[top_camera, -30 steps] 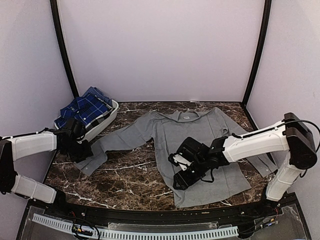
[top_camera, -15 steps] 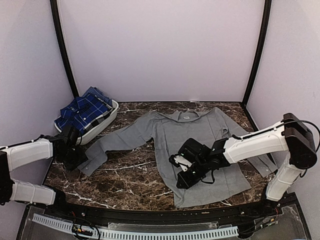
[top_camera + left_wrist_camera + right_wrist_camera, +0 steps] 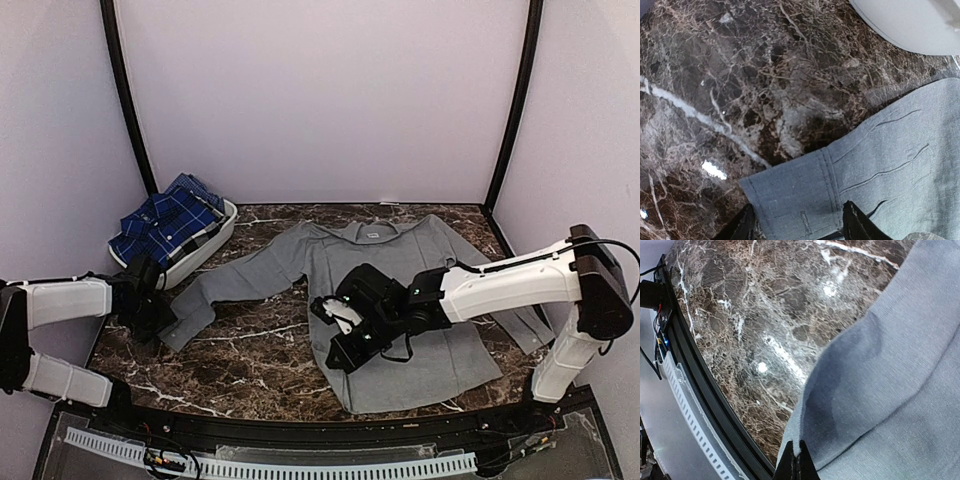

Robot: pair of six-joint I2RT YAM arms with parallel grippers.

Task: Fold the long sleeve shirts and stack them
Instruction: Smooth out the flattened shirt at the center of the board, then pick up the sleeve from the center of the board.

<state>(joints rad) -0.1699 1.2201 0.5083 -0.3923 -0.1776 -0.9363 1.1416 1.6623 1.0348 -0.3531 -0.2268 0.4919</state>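
Right wrist view alone shows the right gripper (image 3: 798, 462) clenched on the grey shirt (image 3: 400, 265) at its near-left edge; left wrist view shows the left gripper (image 3: 799, 214) spread astride its cuff (image 3: 790, 192). Plaid shirt (image 3: 165, 222) sits in the far-left basket (image 3: 205, 250)

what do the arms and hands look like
The left arm and right arm match: white rounded shells, black joint blocks. The left hand and right hand are black with tapered fingers. A thin black cable loops by the right elbow.
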